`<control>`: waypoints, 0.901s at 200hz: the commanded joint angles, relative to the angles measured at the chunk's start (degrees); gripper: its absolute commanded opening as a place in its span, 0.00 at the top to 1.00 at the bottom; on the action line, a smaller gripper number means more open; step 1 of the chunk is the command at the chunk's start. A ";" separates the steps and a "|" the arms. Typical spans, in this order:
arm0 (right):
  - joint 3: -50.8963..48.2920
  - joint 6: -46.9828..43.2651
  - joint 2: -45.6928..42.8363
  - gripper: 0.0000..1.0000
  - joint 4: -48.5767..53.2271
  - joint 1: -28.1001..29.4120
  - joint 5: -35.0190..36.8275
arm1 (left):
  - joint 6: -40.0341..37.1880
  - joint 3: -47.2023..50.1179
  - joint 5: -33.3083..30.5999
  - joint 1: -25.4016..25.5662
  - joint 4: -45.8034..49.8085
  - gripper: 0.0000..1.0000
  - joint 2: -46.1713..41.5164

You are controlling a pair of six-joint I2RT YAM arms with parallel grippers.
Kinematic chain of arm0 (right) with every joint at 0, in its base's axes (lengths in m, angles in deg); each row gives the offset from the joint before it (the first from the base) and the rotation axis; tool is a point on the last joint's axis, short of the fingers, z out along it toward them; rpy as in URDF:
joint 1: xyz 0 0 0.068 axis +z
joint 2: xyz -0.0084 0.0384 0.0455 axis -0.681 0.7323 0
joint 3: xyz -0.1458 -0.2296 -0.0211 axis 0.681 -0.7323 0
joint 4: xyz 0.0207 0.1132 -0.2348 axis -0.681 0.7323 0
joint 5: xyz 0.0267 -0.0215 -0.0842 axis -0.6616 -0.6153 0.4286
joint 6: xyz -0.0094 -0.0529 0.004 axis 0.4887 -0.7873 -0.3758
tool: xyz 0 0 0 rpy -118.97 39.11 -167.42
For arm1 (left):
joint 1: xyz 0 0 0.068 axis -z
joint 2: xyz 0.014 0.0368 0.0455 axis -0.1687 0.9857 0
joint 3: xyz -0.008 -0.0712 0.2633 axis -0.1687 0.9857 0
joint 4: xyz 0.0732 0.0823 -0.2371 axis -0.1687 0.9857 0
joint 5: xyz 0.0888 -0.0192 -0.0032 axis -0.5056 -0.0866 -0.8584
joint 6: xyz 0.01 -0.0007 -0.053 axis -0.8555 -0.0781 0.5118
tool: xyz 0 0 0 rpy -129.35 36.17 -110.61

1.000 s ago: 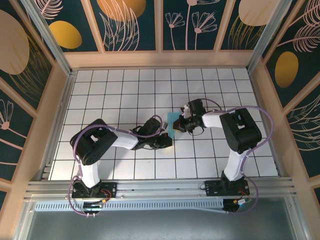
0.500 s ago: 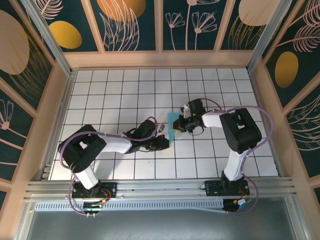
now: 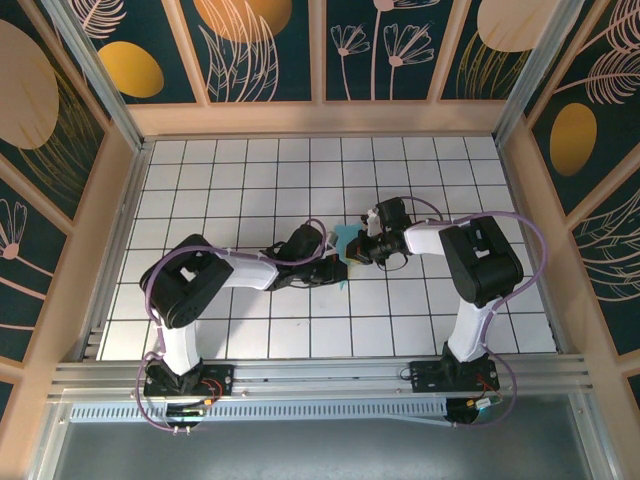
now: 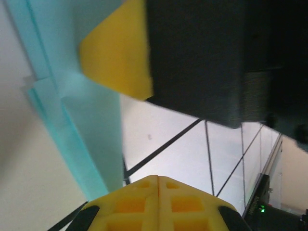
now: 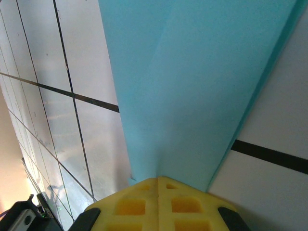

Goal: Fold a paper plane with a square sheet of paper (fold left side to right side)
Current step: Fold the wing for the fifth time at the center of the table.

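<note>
The light cyan sheet of paper [image 3: 345, 240] lies folded in layers on the white grid table, mostly hidden between my two grippers. My left gripper [image 3: 338, 270] is shut, its yellow tips [image 4: 158, 179] low over the tiles just right of the paper's edge [image 4: 91, 125]. My right gripper [image 3: 354, 250] is shut too, its tips [image 5: 158, 180] resting on the paper [image 5: 202, 82] where a crease runs toward them. In the left wrist view the right gripper's yellow fingertip [image 4: 118, 53] presses on the paper from above.
The white grid table [image 3: 250, 180] is ringed by wooden walls [image 3: 320, 118]. Both arms reach inward and meet near the middle. The metal rail [image 3: 320, 375] with both arm bases runs along the near edge.
The left arm's elbow swung out to the left and back, and its gripper shifted up. The right arm has held still.
</note>
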 commanded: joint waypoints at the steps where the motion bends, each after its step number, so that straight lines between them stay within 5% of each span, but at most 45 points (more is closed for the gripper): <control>1: -1.27 -0.93 3.77 1.00 6.58 0.69 7.35 | -1.47 -0.25 -1.63 -0.27 2.26 1.00 0.76; 121: 7.48 -1.55 -2.23 1.00 9.67 0.12 5.70 | -1.90 2.50 -4.59 -0.19 4.77 1.00 3.08; 180: 9.07 -2.17 1.60 1.00 6.70 -1.62 4.26 | -2.18 2.59 -5.18 -0.06 5.62 1.00 2.79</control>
